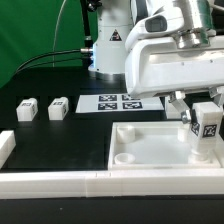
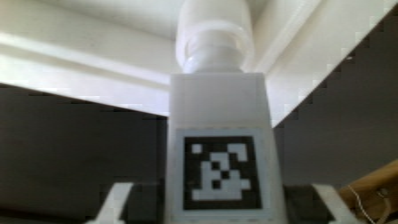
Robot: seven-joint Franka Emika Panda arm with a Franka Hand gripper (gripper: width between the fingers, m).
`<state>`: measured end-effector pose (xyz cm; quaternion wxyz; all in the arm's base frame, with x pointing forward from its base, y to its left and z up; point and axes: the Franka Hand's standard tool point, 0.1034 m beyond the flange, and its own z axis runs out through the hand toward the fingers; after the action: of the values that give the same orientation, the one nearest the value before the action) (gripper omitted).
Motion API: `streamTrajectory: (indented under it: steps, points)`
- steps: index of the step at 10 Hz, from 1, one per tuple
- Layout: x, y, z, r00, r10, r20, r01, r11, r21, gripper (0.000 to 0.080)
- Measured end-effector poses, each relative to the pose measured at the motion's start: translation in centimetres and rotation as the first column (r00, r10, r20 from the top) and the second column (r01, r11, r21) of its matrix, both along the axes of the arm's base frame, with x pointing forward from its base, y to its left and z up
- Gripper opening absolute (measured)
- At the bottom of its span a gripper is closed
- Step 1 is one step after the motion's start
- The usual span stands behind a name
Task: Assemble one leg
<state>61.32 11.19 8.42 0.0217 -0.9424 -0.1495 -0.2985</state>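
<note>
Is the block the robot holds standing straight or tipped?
Straight. The block stands upright in the end effector, long sides running up and down.

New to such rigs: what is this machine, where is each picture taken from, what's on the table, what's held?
A white robot arm ends in a two-finger gripper. One camera stands off the arm, the other sits on its wrist. The gripper is shut on a small white plastic block with a black-and-white tag, a leg. Under it lies a large white square tray with round sockets. Two more blocks and the flat white marker board lie on the black table.
</note>
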Motion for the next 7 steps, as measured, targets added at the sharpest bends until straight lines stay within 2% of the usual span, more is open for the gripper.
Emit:
streamTrajectory:
  steps: [7]
  points:
    - [-0.08, -0.41, -0.4, 1.0, -0.006, 0.01, 0.006, 1.0, 0.001, 0.0294]
